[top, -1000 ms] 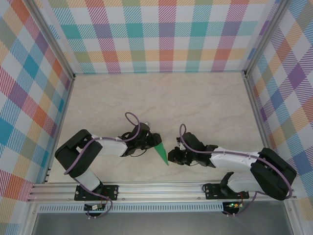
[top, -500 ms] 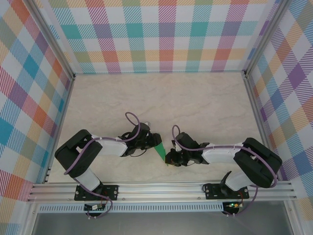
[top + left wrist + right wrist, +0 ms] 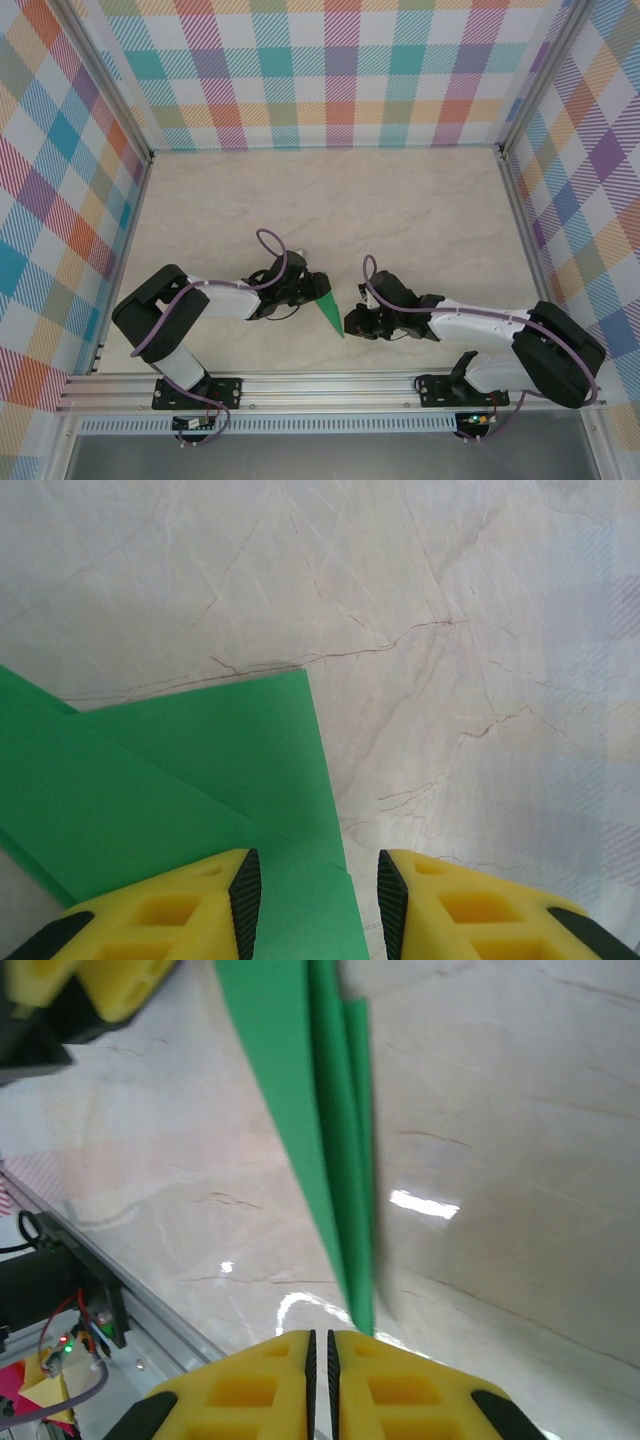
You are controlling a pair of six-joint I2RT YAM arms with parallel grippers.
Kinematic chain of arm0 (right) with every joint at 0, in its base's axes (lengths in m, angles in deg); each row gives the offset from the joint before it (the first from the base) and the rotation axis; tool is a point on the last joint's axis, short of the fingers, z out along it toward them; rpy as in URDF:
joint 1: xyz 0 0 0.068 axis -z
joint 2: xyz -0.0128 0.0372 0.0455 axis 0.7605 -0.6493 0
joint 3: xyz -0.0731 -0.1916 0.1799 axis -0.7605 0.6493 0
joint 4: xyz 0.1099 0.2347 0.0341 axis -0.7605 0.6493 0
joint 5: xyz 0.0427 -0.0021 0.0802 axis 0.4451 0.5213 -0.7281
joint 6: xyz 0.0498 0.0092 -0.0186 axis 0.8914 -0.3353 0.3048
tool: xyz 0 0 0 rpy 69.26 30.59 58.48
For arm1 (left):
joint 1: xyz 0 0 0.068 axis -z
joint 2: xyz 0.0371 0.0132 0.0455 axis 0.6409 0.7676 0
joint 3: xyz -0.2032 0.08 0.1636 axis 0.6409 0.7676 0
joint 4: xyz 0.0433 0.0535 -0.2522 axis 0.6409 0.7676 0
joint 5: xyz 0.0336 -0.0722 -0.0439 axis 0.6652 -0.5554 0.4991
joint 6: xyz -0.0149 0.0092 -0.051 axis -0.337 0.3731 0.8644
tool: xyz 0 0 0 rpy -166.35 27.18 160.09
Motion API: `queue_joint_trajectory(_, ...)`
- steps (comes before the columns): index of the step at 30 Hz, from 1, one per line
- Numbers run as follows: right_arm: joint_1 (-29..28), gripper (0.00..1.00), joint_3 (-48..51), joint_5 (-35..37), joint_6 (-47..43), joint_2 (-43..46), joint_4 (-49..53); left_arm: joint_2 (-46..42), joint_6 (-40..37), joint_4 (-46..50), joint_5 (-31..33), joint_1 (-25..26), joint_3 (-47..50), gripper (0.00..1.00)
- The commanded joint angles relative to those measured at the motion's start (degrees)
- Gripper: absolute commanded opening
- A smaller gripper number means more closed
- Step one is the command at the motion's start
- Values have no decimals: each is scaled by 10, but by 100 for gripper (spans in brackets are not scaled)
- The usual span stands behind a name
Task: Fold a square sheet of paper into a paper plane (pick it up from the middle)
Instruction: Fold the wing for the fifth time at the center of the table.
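The square sheet of paper is folded into a narrow, pointed green paper plane (image 3: 329, 311) lying on the marble table between the two grippers. My left gripper (image 3: 315, 293) sits over its wide end. In the left wrist view the jaws (image 3: 318, 880) stand apart, and the folded layers of the paper plane (image 3: 200, 770) run flat under the left finger and into the gap. My right gripper (image 3: 350, 322) is at the pointed end. Its jaws (image 3: 322, 1338) are shut with nothing between them, and the tip of the paper plane (image 3: 320, 1140) ends just beside the right fingertip.
An aluminium rail (image 3: 330, 385) runs along the near table edge close behind both grippers. Checked walls (image 3: 340, 70) enclose the table on three sides. The left arm's yellow fingers (image 3: 90, 985) show at the top left of the right wrist view.
The right arm's elbow swung in toward the middle and back out, while its gripper stayed by the plane's tip. The left arm and the paper have hardly moved.
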Motion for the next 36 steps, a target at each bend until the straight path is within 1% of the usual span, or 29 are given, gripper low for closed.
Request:
queue_joint_trajectory(1,-11,13,-32,-5,9,-19,-26,7,-14,81,35,6,17,39)
queue_joint_trajectory(5,-18,11,-46,-38,9,-84,-76,11,-13,81,36,7,16,39)
queue_joint_trajectory(8,-17,11,-45,-39,4,-125,-66,13,-12,79,35,9,17,39)
queue_joint_trajectory(12,-16,10,-25,-50,-16,-148,-39,11,-11,78,38,10,21,39)
queue_joint_trajectory(21,-12,12,16,-55,-28,-123,-39,6,-14,86,44,10,20,39)
queue_joint_trajectory(25,-1,12,66,-69,-21,-131,-80,5,-16,88,46,9,20,39)
queue_joint_trajectory(29,6,12,87,-85,-25,-129,-93,9,-16,83,44,9,21,39)
queue_joint_trajectory(31,7,13,82,-83,-28,-112,-79,10,-16,82,44,9,20,39)
queue_joint_trajectory(34,7,13,53,-74,-25,-61,-50,11,-16,81,43,9,19,39)
queue_joint_trajectory(36,6,14,26,-44,-21,-18,-29,11,-16,85,44,9,18,39)
